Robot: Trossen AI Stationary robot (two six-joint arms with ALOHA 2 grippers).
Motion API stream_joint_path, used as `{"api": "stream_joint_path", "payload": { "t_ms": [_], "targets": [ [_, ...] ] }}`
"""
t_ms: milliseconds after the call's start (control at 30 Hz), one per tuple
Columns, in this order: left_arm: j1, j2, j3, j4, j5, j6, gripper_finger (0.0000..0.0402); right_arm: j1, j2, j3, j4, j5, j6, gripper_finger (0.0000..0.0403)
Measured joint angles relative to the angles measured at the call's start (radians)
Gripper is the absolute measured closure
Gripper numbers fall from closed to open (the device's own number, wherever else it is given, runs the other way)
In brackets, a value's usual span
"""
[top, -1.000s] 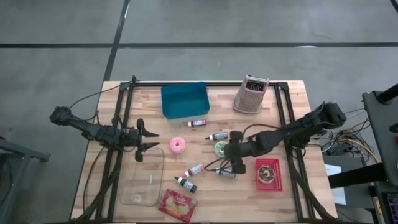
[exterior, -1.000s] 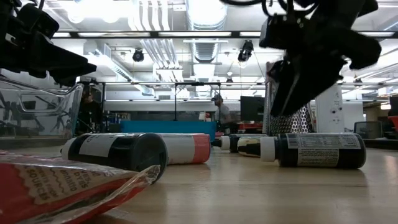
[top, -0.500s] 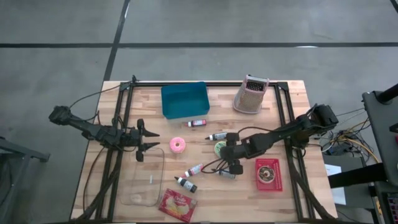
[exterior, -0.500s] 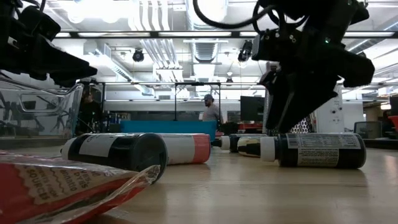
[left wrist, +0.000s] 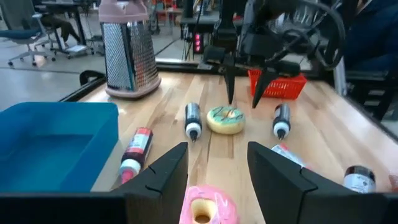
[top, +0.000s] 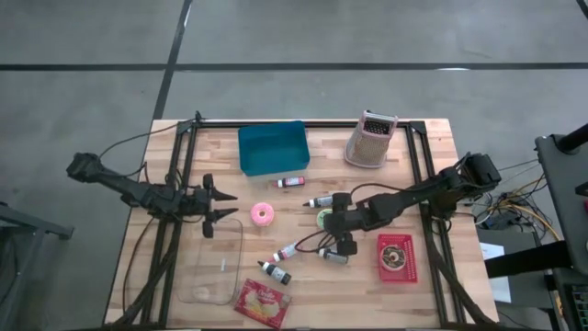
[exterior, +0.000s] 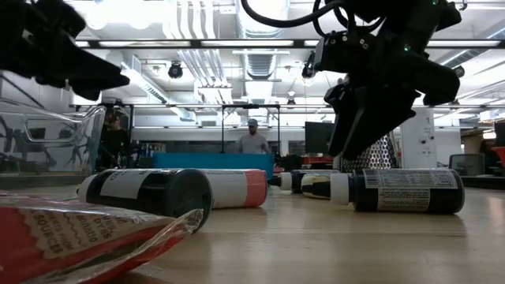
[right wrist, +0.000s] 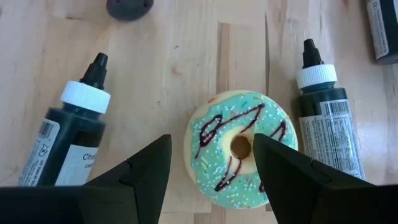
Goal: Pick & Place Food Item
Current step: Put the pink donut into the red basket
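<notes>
A green-iced donut (right wrist: 239,149) with dark drizzle lies flat on the wooden table (top: 432,147), right of centre (top: 326,219). My right gripper (right wrist: 211,138) hangs open just above it and slants down, one finger on each side, touching nothing (top: 334,221). The left wrist view shows its two fingers pointing down over the donut (left wrist: 227,119). A pink donut (top: 263,213) lies left of centre, just ahead of my left gripper (top: 225,208), which stands open and nearly level (left wrist: 216,149).
Several small sauce bottles (top: 321,199) lie around the donuts, two flanking the green one (right wrist: 68,137). A blue bin (top: 272,147) and a grater (top: 370,140) stand at the far side. Near side: glass dish (top: 213,262), red packet (top: 262,303), red basket (top: 396,256).
My right gripper has edged toward the table's left, still open, and now stands over the green donut. My left gripper has risen a little. Nothing on the table has moved.
</notes>
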Motion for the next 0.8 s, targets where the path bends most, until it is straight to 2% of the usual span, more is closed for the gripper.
{"api": "stream_joint_path", "payload": {
  "t_ms": [167,333,500,633,800],
  "targets": [
    [0.02,0.195,0.138,-0.082,0.021,-0.009,0.0234,-0.001,0.0,0.0,0.0,0.0,-0.008,0.0179],
    [0.081,0.443,0.291,-0.14,0.176,-0.014,0.0234,0.0,-0.005,0.0,-0.012,0.0,-0.021,0.0179],
    [0.17,0.706,0.465,-0.239,0.296,0.044,0.0234,0.0,-0.031,-0.001,-0.041,0.0,-0.011,0.0179],
    [0.223,0.862,0.577,-0.333,0.294,0.096,0.0234,0.004,-0.053,-0.001,-0.072,0.001,0.006,0.0179],
    [0.274,0.97,0.65,-0.391,0.3,0.126,0.0234,0.018,-0.064,-0.003,-0.102,0.007,0.013,0.0179]
  ]
}}
